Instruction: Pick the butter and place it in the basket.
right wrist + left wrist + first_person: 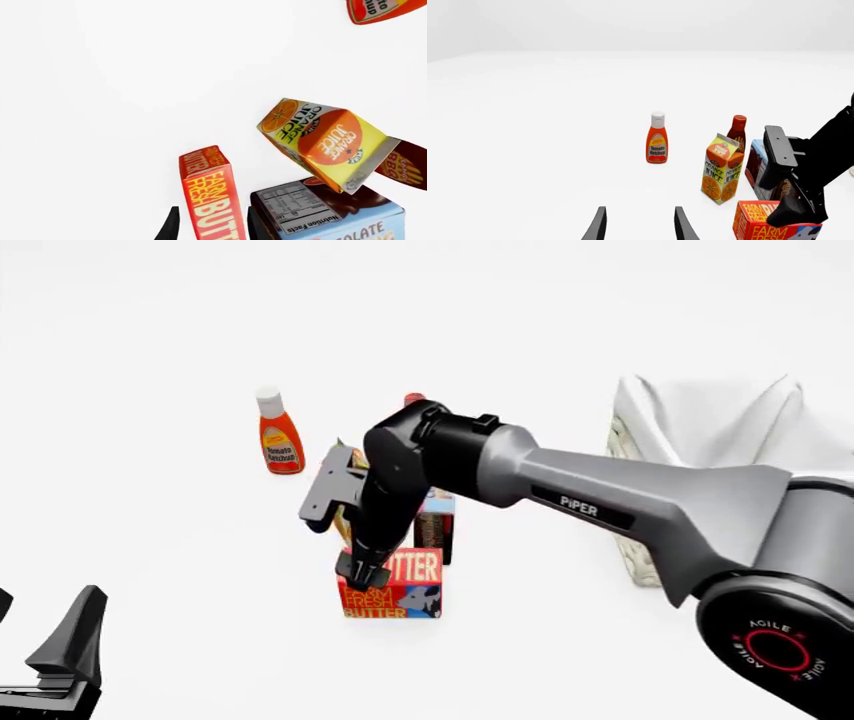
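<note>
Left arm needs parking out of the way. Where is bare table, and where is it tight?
Bare table lies between the left tool and the butter, and left of the ketchup. Crowded: butter, orange juice, pudding box and right tool bunch together. The basket fills the right side.

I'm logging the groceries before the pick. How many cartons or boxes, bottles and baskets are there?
Cartons and boxes: 3, namely the butter, the orange juice carton and the chocolate pudding box.
Bottles: 2, the ketchup bottle and a dark red sauce bottle.
Baskets: 1, the basket.
Total: 6.
</note>
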